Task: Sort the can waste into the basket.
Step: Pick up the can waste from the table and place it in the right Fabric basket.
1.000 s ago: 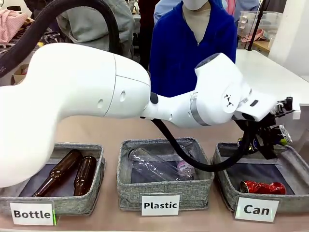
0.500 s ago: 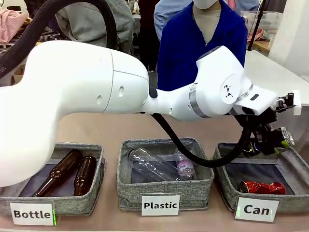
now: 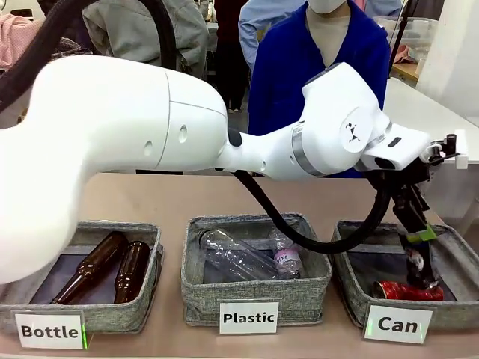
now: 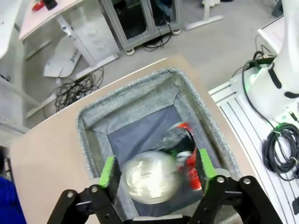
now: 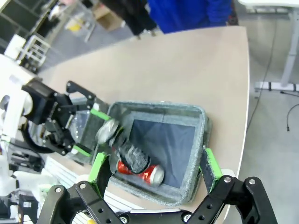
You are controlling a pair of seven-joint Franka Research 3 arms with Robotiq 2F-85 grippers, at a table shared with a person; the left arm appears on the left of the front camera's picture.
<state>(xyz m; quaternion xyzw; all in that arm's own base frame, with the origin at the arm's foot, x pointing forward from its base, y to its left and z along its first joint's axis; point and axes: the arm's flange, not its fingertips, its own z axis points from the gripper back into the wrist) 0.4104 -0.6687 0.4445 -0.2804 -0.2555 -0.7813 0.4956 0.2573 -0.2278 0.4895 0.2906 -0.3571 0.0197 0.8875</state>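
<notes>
1. Two cans at the "Can" basket (image 3: pixel 449 262): crushed red can (image 3: pixel 408 290) on its floor, Pepsi can (image 3: pixel 416 263) falling, blurred.
2. Left pincer (image 3: pixel 419 224) spread, directly above, for release.
3. Right pincer (image 5: pixel 154 175) agape, empty.

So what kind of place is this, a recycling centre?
More likely a robot lab staging a sorting test: three grey fabric baskets with printed labels, a white robot arm, loose floor cables.

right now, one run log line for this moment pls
left end effector: open over Can basket | Pepsi can: released, dropping in | red can: in basket | right end effector: open
</notes>
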